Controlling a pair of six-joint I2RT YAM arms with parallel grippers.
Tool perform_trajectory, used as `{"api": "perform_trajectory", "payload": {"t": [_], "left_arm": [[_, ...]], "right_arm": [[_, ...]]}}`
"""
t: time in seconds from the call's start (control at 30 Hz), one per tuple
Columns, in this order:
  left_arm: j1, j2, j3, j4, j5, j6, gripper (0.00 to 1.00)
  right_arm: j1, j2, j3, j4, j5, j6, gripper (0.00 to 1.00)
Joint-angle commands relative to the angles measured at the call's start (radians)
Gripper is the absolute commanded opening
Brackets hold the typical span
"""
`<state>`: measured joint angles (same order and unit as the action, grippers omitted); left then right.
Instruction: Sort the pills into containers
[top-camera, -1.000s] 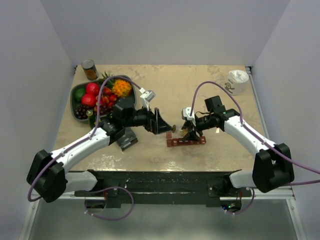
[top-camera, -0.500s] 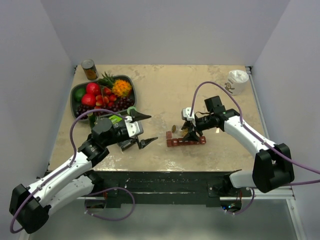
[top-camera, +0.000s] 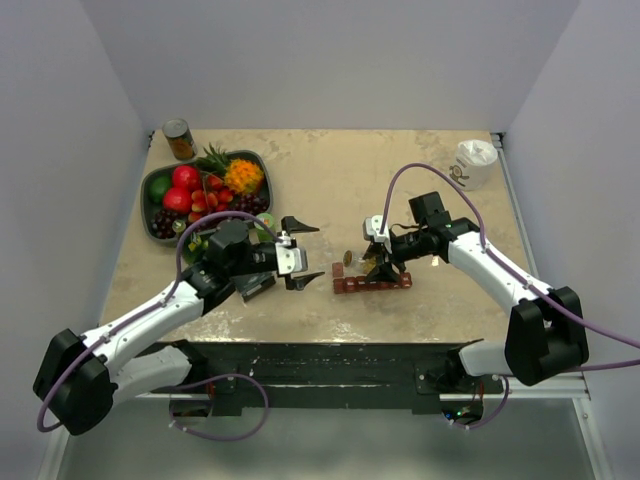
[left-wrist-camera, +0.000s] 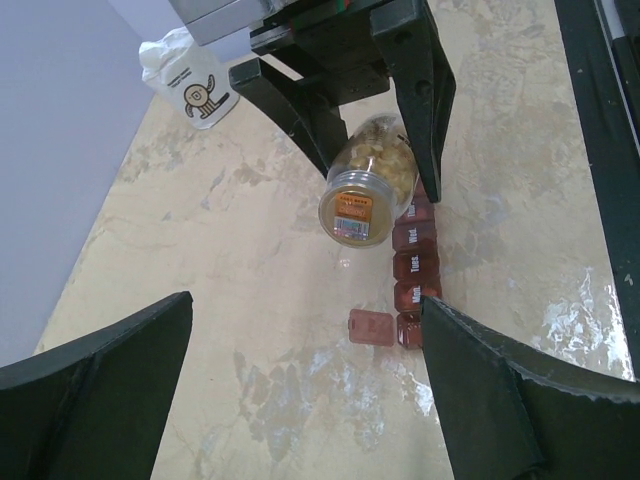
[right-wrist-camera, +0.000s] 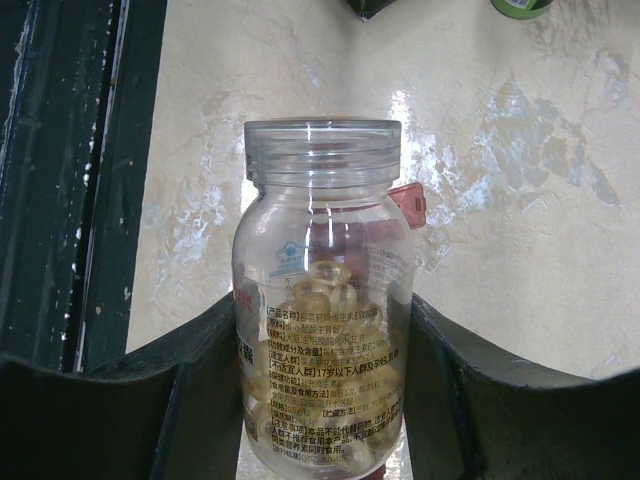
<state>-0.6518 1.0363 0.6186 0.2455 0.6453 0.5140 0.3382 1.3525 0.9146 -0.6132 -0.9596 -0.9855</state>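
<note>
L hand (top-camera: 304, 253): spread wide, holding nothing, above the worktop (top-camera: 400, 180) left of the strip (left-wrist-camera: 412, 270) | R hand (top-camera: 372, 260): clamped on a clear bottle (left-wrist-camera: 372, 185) (tipped, mouth toward the left arm) over the strip | pills (right-wrist-camera: 325, 300): heaped inside the bottle | strip: flat on the worktop, one end lid (left-wrist-camera: 370, 327) lying open

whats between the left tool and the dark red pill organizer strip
Only bare beige marbled tabletop lies between the open left tool and the dark red translucent compartment strip, seen in the top view.
</note>
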Motion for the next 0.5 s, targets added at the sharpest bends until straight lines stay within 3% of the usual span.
{"api": "perform_trajectory", "payload": {"t": [0.0, 0.47], "left_arm": [[-0.012, 0.031, 0.066, 0.035, 0.057, 0.072, 0.99], [-0.077, 0.120, 0.113, -0.020, 0.002, 0.225, 0.99]], "right_arm": [[-0.004, -0.020, 0.033, 0.001, -0.031, -0.018, 0.00], [-0.004, -0.021, 0.033, 0.000, -0.033, -0.018, 0.00]]}}
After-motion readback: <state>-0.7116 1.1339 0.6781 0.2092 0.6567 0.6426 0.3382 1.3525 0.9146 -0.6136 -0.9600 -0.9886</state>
